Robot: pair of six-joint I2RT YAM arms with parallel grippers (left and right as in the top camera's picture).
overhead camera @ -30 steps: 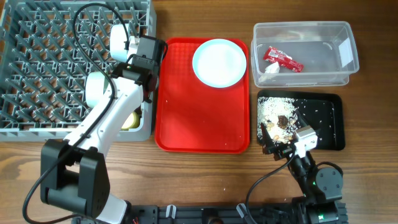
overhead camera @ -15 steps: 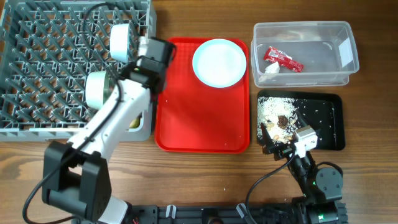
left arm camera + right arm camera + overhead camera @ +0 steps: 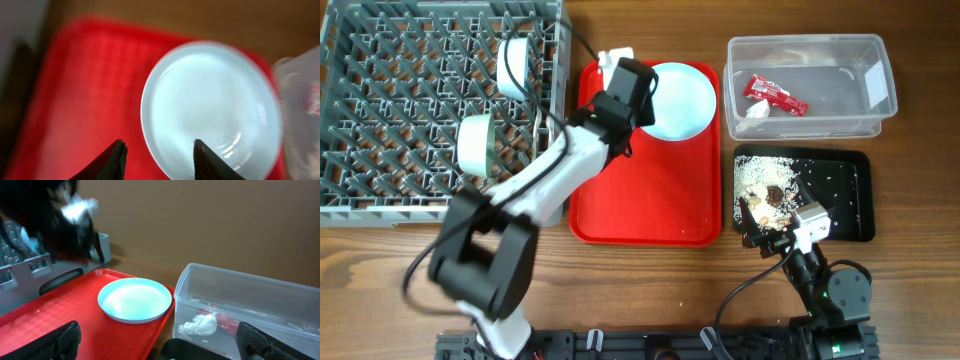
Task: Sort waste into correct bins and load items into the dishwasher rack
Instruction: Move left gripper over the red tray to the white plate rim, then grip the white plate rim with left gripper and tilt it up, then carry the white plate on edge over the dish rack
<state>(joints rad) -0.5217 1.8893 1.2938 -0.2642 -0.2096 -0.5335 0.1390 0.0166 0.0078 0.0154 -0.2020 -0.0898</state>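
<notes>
At the far left, the grey dishwasher rack (image 3: 380, 110) fills the table's corner. Among its pegs near the right side, a pale blue-green dish (image 3: 513, 62) stands on edge, with a second pale blue-green dish (image 3: 475, 143) nearer the front; I cannot tell which is the bowl and which the saucer. The left arm (image 3: 555, 175) reaches diagonally from the front of the table, across the rack's right edge and over the red serving tray (image 3: 640, 200). In the wrist view the left gripper (image 3: 160, 155) is empty, its two dark fingers spread apart and hanging above the near-left rim of the pale blue plate (image 3: 678, 100). The plate lies flat in the far right corner of the red tray. To the right, the clear tub (image 3: 875, 60) holds the red snack wrapper (image 3: 775, 95) and the white crumpled scrap (image 3: 757, 110), which lie just beside each other at its left end. In front of the tub, the black tray (image 3: 850, 195) carries the white rice-like grains (image 3: 752, 175) heaped at its left end, with brown food bits (image 3: 776, 192) among them and loose grains scattered to the right. The right gripper (image 3: 159, 339) sits at the black tray's front left corner, its fingers spread wide and holding nothing.
</notes>
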